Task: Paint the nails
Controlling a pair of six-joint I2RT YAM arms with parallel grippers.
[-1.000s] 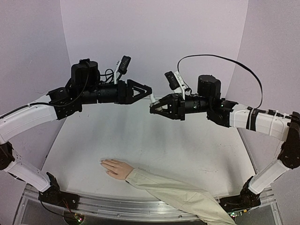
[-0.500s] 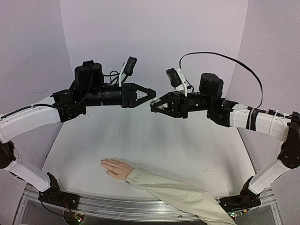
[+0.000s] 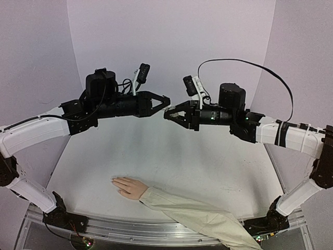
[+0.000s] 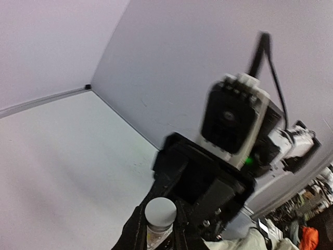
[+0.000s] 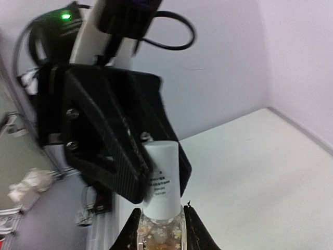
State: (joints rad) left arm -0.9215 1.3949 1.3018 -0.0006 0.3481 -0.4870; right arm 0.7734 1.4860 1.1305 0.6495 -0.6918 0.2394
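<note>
Holding one small clear bottle (image 5: 160, 230) aloft, my right gripper (image 3: 168, 115) is clamped on its glass body, and my left gripper (image 3: 166, 101), nose to nose with it, is closed on the single white cap (image 5: 162, 172). Well below both, nearer my bases, one mannequin hand (image 3: 127, 186) in a beige sleeve (image 3: 197, 216) lies on the table (image 3: 218, 161). Its nails (image 3: 114, 180), probably at the tips pointing to my left, are too small to make out. Only the wrist views show the bottle clearly; from above my grippers hide most of it.
</note>
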